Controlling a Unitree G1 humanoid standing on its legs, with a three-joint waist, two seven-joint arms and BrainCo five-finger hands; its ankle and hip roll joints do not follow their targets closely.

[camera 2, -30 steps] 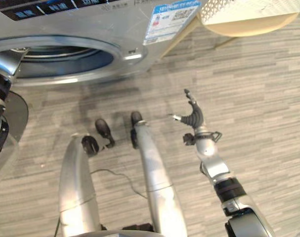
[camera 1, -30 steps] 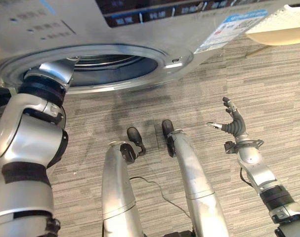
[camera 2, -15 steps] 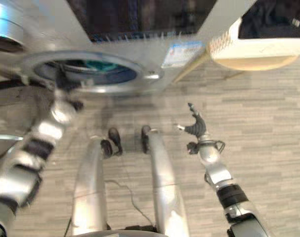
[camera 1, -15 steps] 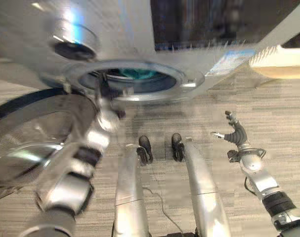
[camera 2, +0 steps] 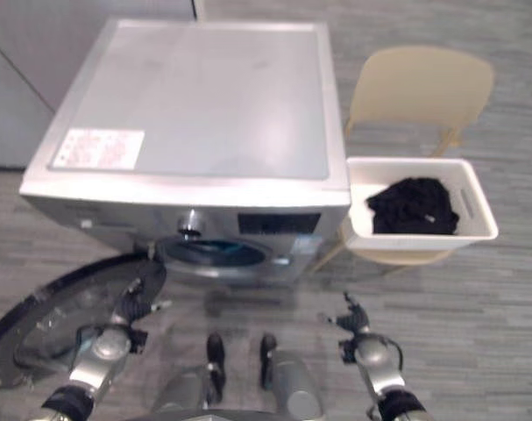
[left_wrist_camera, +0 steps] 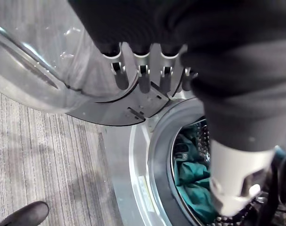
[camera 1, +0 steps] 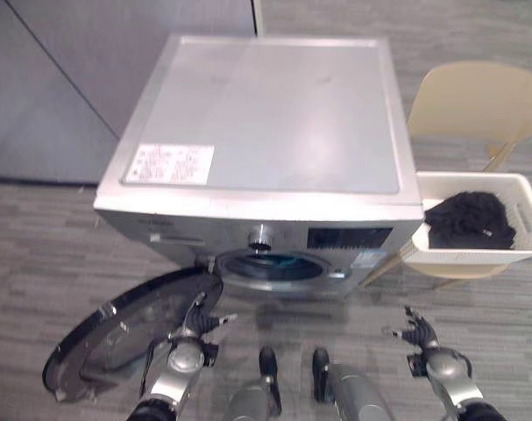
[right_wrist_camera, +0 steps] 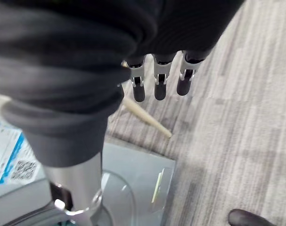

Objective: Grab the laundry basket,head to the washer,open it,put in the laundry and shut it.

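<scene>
Beside the washer [camera 1: 266,149], its door [camera 1: 130,329] hangs open.

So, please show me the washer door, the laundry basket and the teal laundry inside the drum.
washer door [camera 1: 117,329], left eye view, glass middle.
laundry basket [camera 2: 478,206], right eye view, right rim.
teal laundry [left_wrist_camera: 192,174], left wrist view, cloth.

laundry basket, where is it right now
In the left eye view the white laundry basket sits on the beige chair to the right of the washer, with dark laundry in it.
</scene>
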